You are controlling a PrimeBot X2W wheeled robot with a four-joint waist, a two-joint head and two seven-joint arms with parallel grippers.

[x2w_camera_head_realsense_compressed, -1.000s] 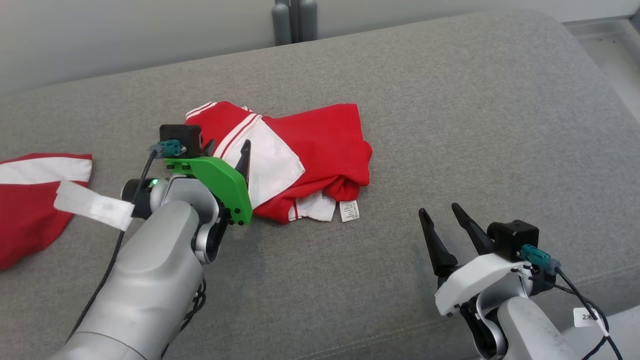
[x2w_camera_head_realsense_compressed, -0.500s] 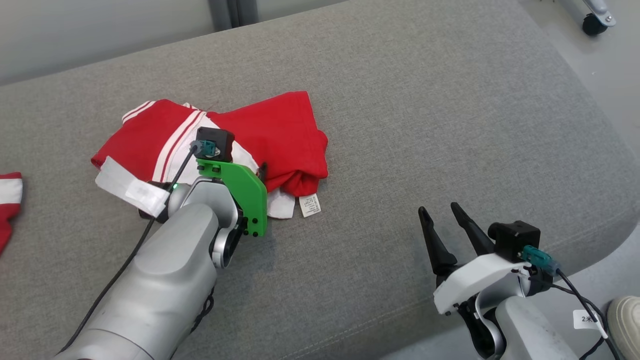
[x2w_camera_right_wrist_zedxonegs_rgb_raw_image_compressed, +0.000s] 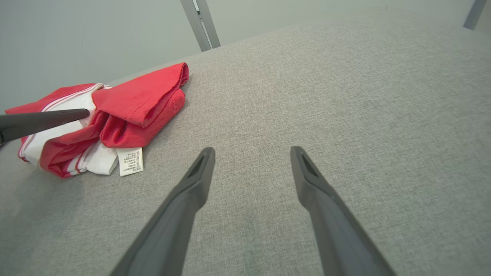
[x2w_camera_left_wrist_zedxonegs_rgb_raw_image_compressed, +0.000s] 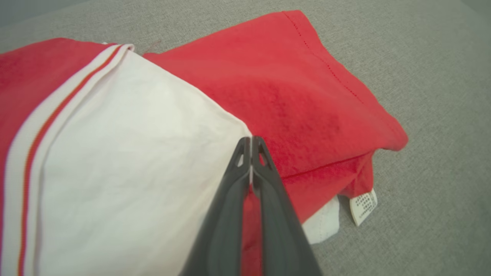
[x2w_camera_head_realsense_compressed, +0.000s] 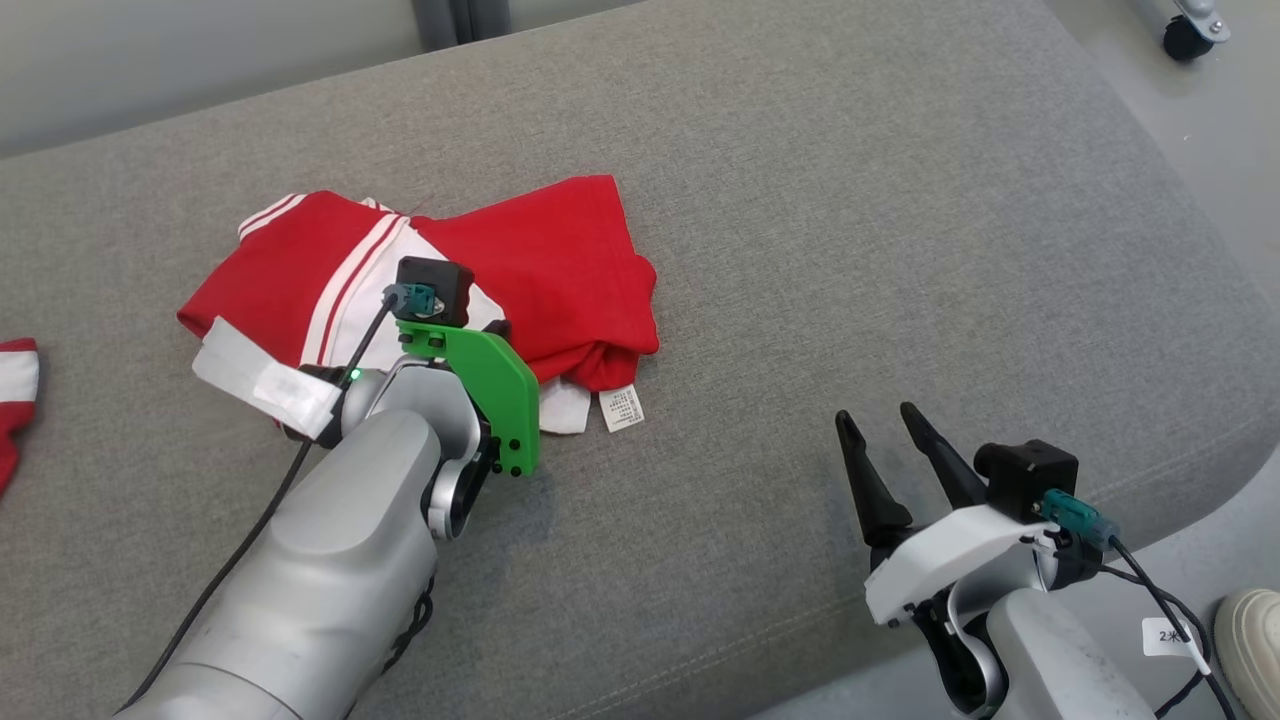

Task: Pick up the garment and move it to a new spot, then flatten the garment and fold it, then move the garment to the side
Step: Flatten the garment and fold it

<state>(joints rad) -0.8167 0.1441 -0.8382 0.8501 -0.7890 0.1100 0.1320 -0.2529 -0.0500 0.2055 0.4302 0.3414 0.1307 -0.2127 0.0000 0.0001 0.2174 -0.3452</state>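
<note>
Head view first, then both wrists: a crumpled red-and-white cloth garment (x2w_camera_head_realsense_compressed: 570, 250) is lying on a grey woven fabric cushion (x2w_camera_head_realsense_compressed: 900, 200).
Head view is showing the left gripper (x2w_camera_head_realsense_compressed: 497, 326) resting on the garment's white panel, left of centre, while the right gripper (x2w_camera_head_realsense_compressed: 877, 415) is hovering well apart with fingers spread wide. Left wrist view is showing the left gripper's fingers pressed together, tips touching the panel's corner; whether cloth is pinched cannot be told. Right wrist view is showing the spread fingers holding nothing, the garment lying far left with its small white printed care label (x2w_camera_right_wrist_zedxonegs_rgb_raw_image_compressed: 130, 161) at its near edge.
</note>
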